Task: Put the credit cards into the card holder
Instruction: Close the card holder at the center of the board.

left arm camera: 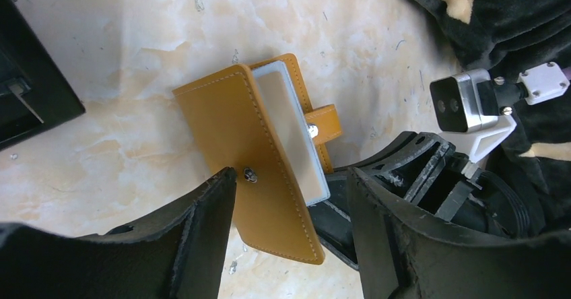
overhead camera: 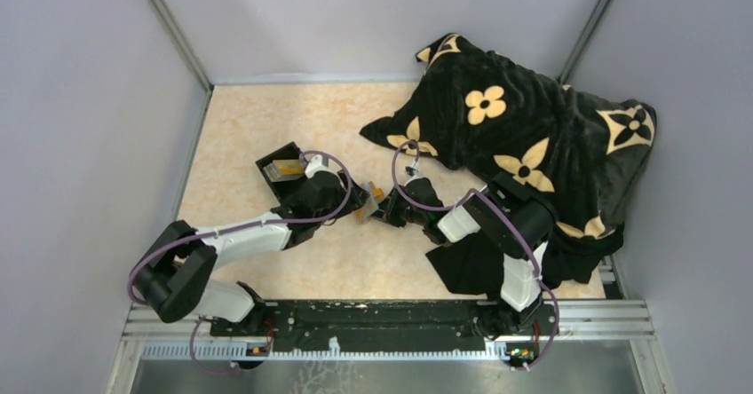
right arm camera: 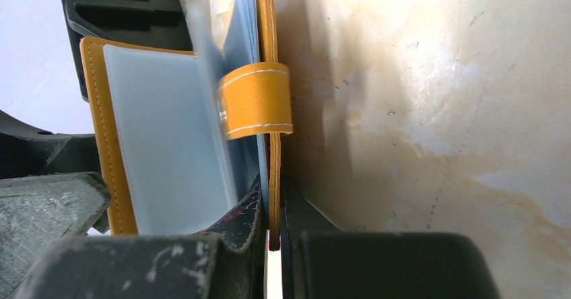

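The orange-tan card holder (overhead camera: pixel 373 204) (left arm camera: pixel 246 137) stands open on edge at the table's middle. My right gripper (overhead camera: pixel 392 210) (right arm camera: pixel 273 228) is shut on one of its covers (right arm camera: pixel 268 16), just below the strap (right arm camera: pixel 256 100). Pale grey-blue leaves (right arm camera: pixel 161 137) fan out inside; I cannot tell whether a credit card is among them. A pale face with a grey-blue rim (left arm camera: pixel 289 127) shows between the covers. My left gripper (overhead camera: pixel 360 200) (left arm camera: pixel 291 181) is open and straddles the holder's other cover, its left finger (left arm camera: pixel 209 225) beside the snap. A golden-tan card (overhead camera: pixel 284 170) lies in the black box.
The black open box (overhead camera: pixel 271 177) (left arm camera: pixel 27 104) sits left of the holder, behind my left arm. A black blanket with tan flowers (overhead camera: pixel 524 128) covers the right and back right, under my right arm. Grey walls close the table in.
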Controlling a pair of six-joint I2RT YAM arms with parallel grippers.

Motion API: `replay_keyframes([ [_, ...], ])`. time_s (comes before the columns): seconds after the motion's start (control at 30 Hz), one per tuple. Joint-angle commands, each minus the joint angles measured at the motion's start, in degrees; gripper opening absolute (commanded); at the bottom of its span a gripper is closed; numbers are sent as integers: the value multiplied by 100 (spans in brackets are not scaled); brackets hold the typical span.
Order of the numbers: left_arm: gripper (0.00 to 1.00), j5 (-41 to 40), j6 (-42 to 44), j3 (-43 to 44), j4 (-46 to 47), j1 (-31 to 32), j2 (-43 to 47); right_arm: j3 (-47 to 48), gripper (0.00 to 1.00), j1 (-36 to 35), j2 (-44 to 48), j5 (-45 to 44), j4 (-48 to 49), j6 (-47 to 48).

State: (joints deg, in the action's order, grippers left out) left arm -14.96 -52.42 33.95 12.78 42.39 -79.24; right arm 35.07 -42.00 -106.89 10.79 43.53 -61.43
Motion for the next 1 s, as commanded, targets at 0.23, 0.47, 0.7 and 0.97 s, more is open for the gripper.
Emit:
replay_keyframes([
  [0.23, 67, 187, 142, 400, 212, 50, -462, 105, 0, -142, -130, 77, -298, 294],
  [0.47, 67, 184, 157, 478, 226, 50, -668, 205, 24, -187, 33, -190, -1030, 899],
  [0.7, 67, 172, 68, 561, 232, 59, -881, 383, 45, -408, 195, -717, -1992, 1529],
  [0.97, 67, 17, 9, 604, 212, 59, -916, 59, 48, -467, 595, -1194, -2542, 1832],
])
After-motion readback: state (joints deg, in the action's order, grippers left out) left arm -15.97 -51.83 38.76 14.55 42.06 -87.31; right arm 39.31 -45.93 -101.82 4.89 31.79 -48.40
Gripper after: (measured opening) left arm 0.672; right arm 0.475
